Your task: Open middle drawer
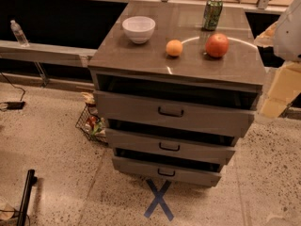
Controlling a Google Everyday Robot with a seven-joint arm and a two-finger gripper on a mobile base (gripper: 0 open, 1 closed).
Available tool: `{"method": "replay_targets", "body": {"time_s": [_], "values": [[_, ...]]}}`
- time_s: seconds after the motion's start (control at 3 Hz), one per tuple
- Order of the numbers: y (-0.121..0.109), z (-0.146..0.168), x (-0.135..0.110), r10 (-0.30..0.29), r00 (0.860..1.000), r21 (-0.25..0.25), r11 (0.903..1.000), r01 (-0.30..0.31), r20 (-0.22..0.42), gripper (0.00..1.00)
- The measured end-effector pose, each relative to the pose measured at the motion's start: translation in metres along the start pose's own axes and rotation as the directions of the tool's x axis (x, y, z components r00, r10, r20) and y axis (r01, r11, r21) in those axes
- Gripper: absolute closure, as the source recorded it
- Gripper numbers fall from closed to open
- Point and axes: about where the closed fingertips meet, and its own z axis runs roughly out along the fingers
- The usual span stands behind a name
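**Base:** Where is your claw?

**Me:** At my three o'clock, against the right edge of the view. The white and tan claw [281,91] hangs beside the right end of the cabinet, about level with the top drawer and apart from every drawer front. The frame cuts it off, so I cannot tell whether it is apart or together.

**Base:** And the target?

**Me:** The middle drawer [141,143], a shallow, wide grey-brown front, sits near the centre of my view, a touch toward six o'clock. Its small black bar handle [169,147] is in the middle of that front. The taller grey-brown top drawer [136,108] is straight above it at twelve, and the narrow grey-brown bottom drawer [136,167] is below it at six. A dark strip shows over each front. I can't tell how far out any of them stands.

**Base:** What's on the counter?

**Me:** Four things stand on the glossy brown counter [136,60], all apart from one another. A round white bowl [138,28] is at its ten o'clock. A green drinks can [212,13] stands upright at one o'clock near the back edge. A red apple [217,44] is in front of the can. A small orange fruit [174,47] lies between bowl and apple.

**Base:** And the floor?

**Me:** A blue tape cross [158,199] lies at six o'clock, just below the bottom drawer. A wire basket of packets [91,124] sits at nine, by the cabinet's left side.
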Motion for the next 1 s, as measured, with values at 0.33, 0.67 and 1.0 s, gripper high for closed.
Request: {"method": "replay_targets", "body": {"time_s": [0.33, 0.67, 1.0], "values": [[0.0, 0.0, 0.0, 0.0, 1.0, 0.0, 1.0, 0.0, 0.0, 0.0], [-0.004, 0.023, 0.011, 0.028, 1.0, 0.014, 0.9995, -0.028, 0.01, 0.0], [0.001, 0.092, 0.034, 0.029, 0.997, -0.012, 0.9995, -0.028, 0.072, 0.0]]}}
